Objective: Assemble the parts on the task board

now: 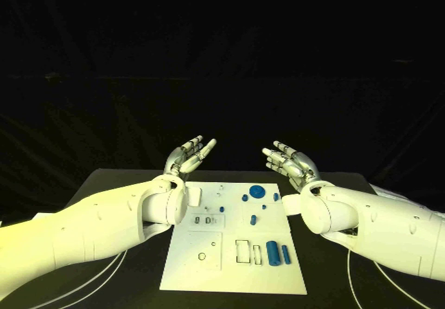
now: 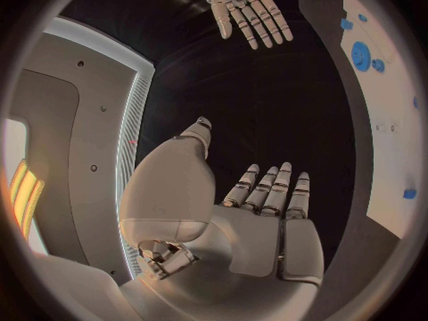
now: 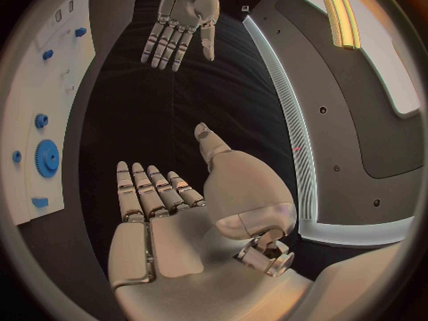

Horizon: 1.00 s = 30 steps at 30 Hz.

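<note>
The left hand point(image 1: 190, 156) is raised beyond the far edge of the table point(image 1: 111, 183), palm turned inward, its silver segmented fingers stretched out and slightly apart, holding nothing; the left wrist view shows the same smooth metallic palm point(image 2: 259, 228) with the fingers straight and side by side and the thumb held away from them. Between the two arms lies the board point(image 1: 199, 270), a flat, matte white rectangular plate on the black tabletop, with small round holes and rectangular cut-outs in its surface. The parts on it are blue and look like smooth plastic: a round toothed disc point(image 1: 257, 190) near the far end, several small pegs near it, a short stub point(image 1: 253, 219) at the middle, and a thick cylinder point(image 1: 272, 252) with a thinner rod point(image 1: 285, 255) just beside it toward the near right corner. No writing or label can be read on the board or the parts. The right hand point(image 1: 289, 161) mirrors the left, raised past the table's far edge, its jointed silver fingers extended and a little spread, empty; in the right wrist view its palm point(image 3: 170, 228) is open with the fingers straight.
</note>
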{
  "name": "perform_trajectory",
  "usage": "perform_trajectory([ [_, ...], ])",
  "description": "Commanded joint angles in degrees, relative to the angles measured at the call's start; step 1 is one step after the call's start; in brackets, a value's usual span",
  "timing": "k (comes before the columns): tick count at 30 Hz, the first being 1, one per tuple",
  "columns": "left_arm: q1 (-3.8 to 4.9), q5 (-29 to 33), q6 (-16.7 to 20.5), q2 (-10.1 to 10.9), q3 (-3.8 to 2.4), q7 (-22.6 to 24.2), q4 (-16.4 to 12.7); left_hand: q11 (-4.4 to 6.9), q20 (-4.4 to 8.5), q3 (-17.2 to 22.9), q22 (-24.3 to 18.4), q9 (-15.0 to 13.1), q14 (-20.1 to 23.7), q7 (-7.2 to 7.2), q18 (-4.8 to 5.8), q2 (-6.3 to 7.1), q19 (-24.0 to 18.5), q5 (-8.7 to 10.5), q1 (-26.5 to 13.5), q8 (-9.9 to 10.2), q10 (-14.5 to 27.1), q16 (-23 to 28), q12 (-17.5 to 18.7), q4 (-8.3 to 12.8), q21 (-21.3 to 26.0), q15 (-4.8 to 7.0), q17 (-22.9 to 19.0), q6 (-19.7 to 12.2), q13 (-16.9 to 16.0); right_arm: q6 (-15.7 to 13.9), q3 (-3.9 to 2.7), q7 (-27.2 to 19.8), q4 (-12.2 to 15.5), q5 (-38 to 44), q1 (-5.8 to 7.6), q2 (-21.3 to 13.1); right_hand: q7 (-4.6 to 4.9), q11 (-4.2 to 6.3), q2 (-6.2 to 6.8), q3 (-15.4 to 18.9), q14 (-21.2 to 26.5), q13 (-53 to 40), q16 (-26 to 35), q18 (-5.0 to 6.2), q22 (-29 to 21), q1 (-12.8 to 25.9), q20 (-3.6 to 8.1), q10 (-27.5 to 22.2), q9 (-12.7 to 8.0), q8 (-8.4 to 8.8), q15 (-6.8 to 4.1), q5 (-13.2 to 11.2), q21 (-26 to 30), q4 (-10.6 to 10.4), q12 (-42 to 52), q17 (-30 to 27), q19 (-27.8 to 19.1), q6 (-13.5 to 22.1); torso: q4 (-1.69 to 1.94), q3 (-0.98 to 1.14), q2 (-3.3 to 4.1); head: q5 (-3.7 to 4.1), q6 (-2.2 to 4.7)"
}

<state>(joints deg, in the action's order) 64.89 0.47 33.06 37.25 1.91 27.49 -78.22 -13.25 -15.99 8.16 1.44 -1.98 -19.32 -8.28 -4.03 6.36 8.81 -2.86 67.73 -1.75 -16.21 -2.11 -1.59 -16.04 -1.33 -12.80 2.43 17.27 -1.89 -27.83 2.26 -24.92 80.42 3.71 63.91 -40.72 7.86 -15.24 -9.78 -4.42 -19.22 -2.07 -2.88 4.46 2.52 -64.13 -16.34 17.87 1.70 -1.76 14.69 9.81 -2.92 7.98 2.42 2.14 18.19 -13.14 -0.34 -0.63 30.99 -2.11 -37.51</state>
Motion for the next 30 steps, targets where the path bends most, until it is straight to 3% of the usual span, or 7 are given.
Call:
perform_trajectory([
  [1,0.11,-0.8,-4.6,-0.1,0.0,-0.2,0.2,-1.25,-0.84,0.9,0.4,-0.5,-4.5,-7.4,-1.99,-1.0,1.9,-0.33,2.9,-1.1,-5.8,-1.0,-1.1,-0.5,-0.9,-0.87,0.6,4.9,-0.5,13.2,0.27,3.5,-1.5,5.0,0.6,0.7,8.52,0.97,-1.65,-5.2,-21.6,-1.6,-4.8,3.24,1.9,-8.9,-0.35,20.6,1.5,-2.55,-1.84,-3.4,-3.9,6.6,3.8,1.6,13.5,-14.6,-0.01,-0.01,-0.01,0.0,0.0],
  [6,0.11,-0.8,-4.6,-0.1,0.0,-0.2,0.2,-1.51,-0.75,1.3,2.7,-1.4,-19.8,-6.47,-3.19,-2.59,15.1,-0.37,4.8,-2.9,-19.2,-4.6,-3.3,0.5,-5.2,-0.76,2.3,14.7,-1.5,18.5,0.71,4.8,-3.4,6.6,1.36,1.5,6.95,3.03,-0.24,-7.9,-31.7,-1.6,-6.4,5.75,3.0,-9.6,-0.24,32.1,2.2,-4.39,-4.22,-4.2,-7.5,8.6,5.4,1.6,23.6,-28.1,-0.01,-0.01,-0.01,0.0,0.0],
  [8,0.11,-0.8,-4.6,-0.1,0.0,-0.2,0.2,-0.4,-0.63,1.1,4.4,-1.7,-25.1,-6.53,-4.29,-3.08,25.4,-0.34,5.4,-3.7,-26.5,-5.9,-4.3,1.2,-8.7,0.36,2.7,19.5,-1.8,20.0,0.84,5.2,-4.0,7.1,1.58,1.7,6.37,3.76,0.92,-9.1,-35.2,-1.5,-6.8,6.19,3.3,-9.8,0.19,34.6,2.3,-4.8,-5.16,-4.3,-8.7,8.6,5.3,1.6,26.4,-32.9,-0.01,-0.01,-0.01,0.0,0.0],
  [12,0.11,-0.8,-4.6,-0.1,0.0,-0.2,0.2,1.16,-0.3,0.4,5.7,-2.2,-32.9,-6.37,-6.37,-3.95,34.6,-0.23,6.3,-5.1,-35.2,-8.2,-5.0,2.6,-12.7,2.74,3.2,29.5,-1.9,21.4,0.96,5.6,-4.5,7.5,1.79,2.0,5.76,4.66,3.48,-11.4,-39.9,-1.5,-6.4,6.21,3.6,-9.6,1.85,38.3,2.2,-4.52,-6.55,-3.4,-10.8,8.6,4.3,1.5,31.2,-38.0,-0.01,-0.01,-0.01,0.0,0.0],
  [13,0.49,1.1,-7.6,3.9,-0.06,1.4,-4.0,1.36,-0.06,0.3,5.8,-2.3,-34.3,-6.22,-6.51,-4.09,36.1,-0.21,6.5,-5.4,-36.3,-8.5,-5.0,2.9,-13.3,3.11,3.3,31.6,-1.9,10.1,0.46,4.4,-6.9,30.8,3.28,0.7,5.72,4.81,3.96,-11.7,-40.9,-1.5,-6.5,6.21,3.7,-9.5,2.19,38.9,2.2,-4.4,-6.84,-3.0,-11.3,8.6,4.2,1.6,32.1,-38.5,0.59,-0.11,2.87,3.12,0.29],
  [21,0.9,0.6,-8.1,6.7,-0.37,1.1,-7.6,2.79,1.51,-0.8,5.6,-1.9,-40.1,-5.19,-6.56,-4.78,41.4,-0.21,7.4,-5.1,-41.9,-9.2,-5.0,4.9,-14.6,4.78,4.0,36.5,-2.0,7.2,-0.09,7.9,-7.3,42.8,4.81,0.0,5.14,5.97,7.05,-13.2,-48.4,-1.7,-7.1,5.99,5.5,-9.7,5.15,43.3,2.2,-3.4,-9.21,-0.7,-16.1,8.5,3.1,2.2,38.6,-40.9,1.57,-0.2,4.89,4.5,1.14],
  [30,1.28,0.5,-8.6,10.1,-0.76,0.7,-13.8,2.9,1.63,-0.9,5.5,-1.9,-40.4,-5.06,-6.54,-4.89,41.7,-0.21,7.6,-4.9,-42.3,-8.9,-4.7,5.4,-14.5,4.84,4.0,36.8,-2.0,8.9,-0.86,13.8,-8.5,58.0,6.71,0.0,3.67,7.98,8.59,-12.9,-58.7,-1.8,-10.4,5.92,10.4,-10.9,8.79,48.1,2.2,-2.95,-12.53,0.1,-25.3,8.4,2.5,4.9,44.3,-43.6,2.73,-0.52,7.13,5.51,1.84],
])
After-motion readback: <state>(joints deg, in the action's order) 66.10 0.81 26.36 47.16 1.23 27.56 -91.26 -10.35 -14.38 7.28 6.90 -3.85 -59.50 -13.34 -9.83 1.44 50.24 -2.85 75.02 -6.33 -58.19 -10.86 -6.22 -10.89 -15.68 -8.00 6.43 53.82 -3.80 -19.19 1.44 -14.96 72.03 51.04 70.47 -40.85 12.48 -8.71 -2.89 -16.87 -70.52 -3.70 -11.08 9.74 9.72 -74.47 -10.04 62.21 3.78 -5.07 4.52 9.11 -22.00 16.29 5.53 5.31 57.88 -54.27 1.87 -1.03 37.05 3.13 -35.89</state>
